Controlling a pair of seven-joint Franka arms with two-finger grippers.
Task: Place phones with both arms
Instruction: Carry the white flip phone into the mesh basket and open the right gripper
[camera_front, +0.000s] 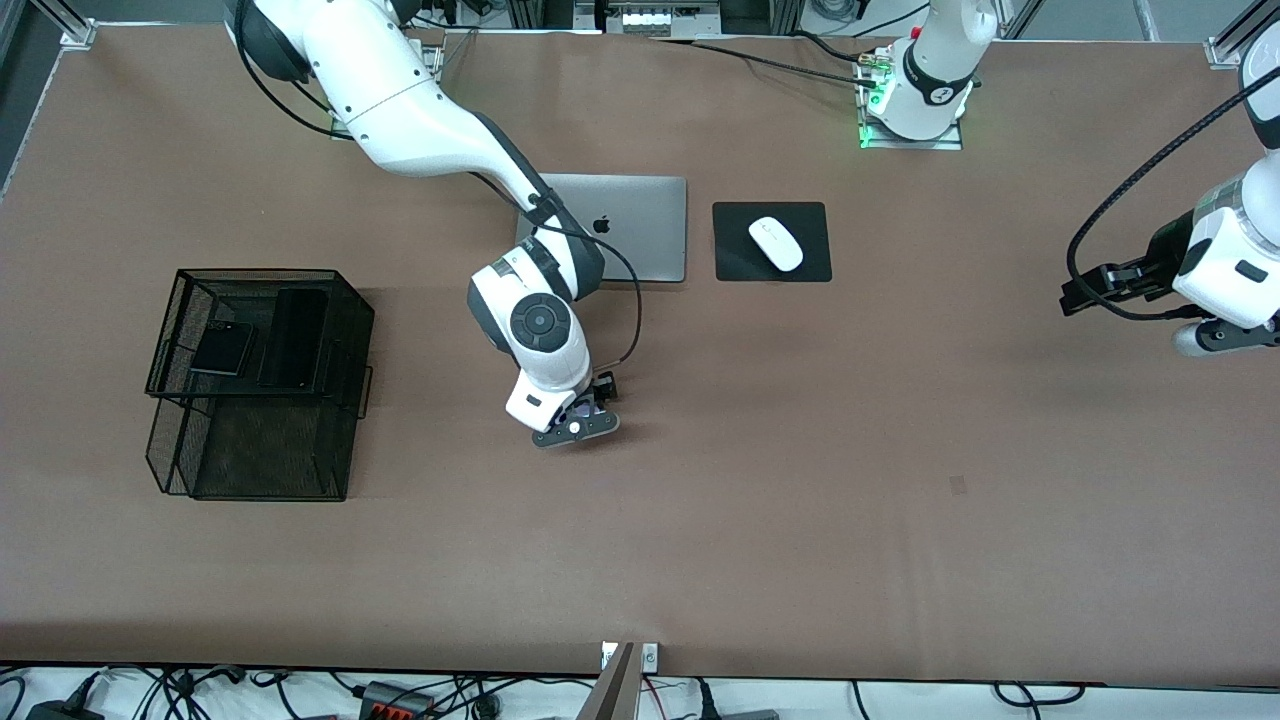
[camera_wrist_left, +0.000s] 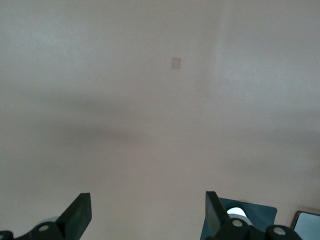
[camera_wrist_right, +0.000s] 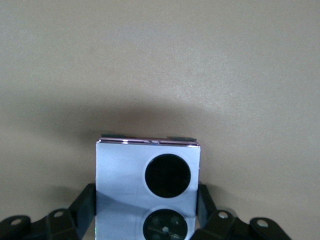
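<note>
Gripping the lilac-white phone (camera_wrist_right: 148, 187) is the step in hand: in the right wrist view it sits between the right gripper (camera_wrist_right: 148, 210) fingers (camera_wrist_right: 84, 205), one dark finger against each side edge, two black round lenses facing the camera. Jaws narrowed onto the phone's width, apparently in contact; whether the phone is off the table yet I cannot tell. In the front view the right gripper (camera_front: 578, 418) is low over bare brown table (camera_front: 800, 480), nearer the front camera than the silver laptop (camera_front: 640, 230). Other two phones already lie in the black wire-mesh basket (camera_front: 170, 330) toward the right arm's end of the table: long black slab (camera_front: 293, 338) beside the small squarish black phone (camera_front: 222, 347), on the upper tier. Judgement: confirm a firm, centred pinch before lifting, raise straight up so the phone does not tilt or slip, clear the basket rim, then set it down on free mesh without striking the two already there. Left gripper (camera_front: 1085, 290) waits over the left arm's end of the table, jaws spread wide, nothing between them. White mouse (camera_front: 776, 243) on its black mat (camera_front: 735, 260) stays out of the path.
</note>
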